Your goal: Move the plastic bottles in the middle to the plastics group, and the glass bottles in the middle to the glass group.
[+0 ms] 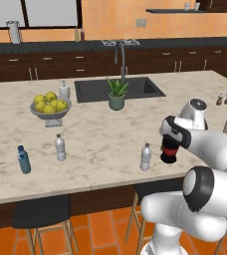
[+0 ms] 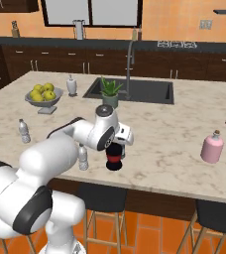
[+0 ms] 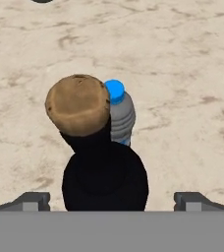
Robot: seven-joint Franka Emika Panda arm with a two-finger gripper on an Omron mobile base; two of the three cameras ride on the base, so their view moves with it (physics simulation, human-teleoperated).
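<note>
The dark glass bottle (image 3: 104, 177) with a red label band and brown cork stands upright on the marble surface (image 1: 100, 134), near its front edge. The pincer (image 3: 112, 199) hangs directly above the bottle, fingers spread wide on either side, not touching it. A blue-capped bottle (image 3: 120, 115) stands just behind the glass bottle. A clear water bottle (image 1: 146, 157) stands beside it. The pink bottle (image 2: 212, 147) stands well apart.
</note>
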